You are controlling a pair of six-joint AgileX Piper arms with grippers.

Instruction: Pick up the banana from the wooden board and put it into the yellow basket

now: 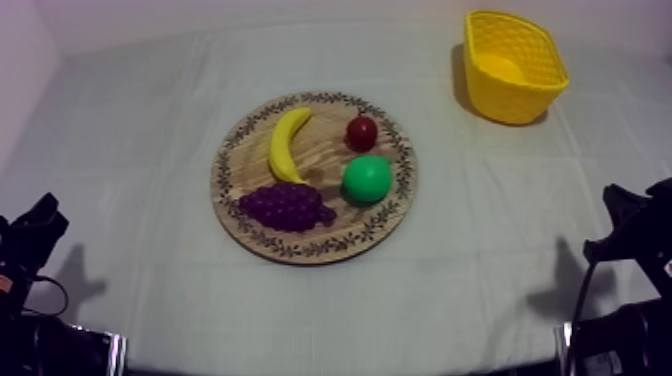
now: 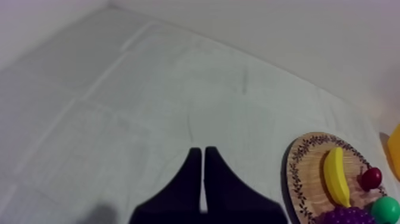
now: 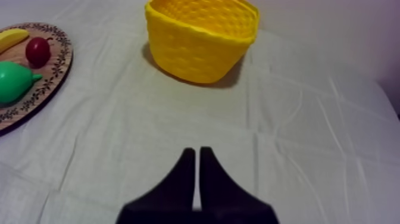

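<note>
Left gripper pinched together, yellow toy banana on round wooden board ahead-right, right gripper pinched too, yellow woven basket ahead

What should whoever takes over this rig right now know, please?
Hands: the left hand is shut on nothing, low at the table's left side over the cloth. The right hand is shut on nothing, low at the right side, pointing toward the yellow basket.
Things: the banana lies on the wooden board with the grapes, pear and small red fruit.
Done: nothing yet.
Left: grasp the banana, lift it, carry it to the basket, release.
</note>
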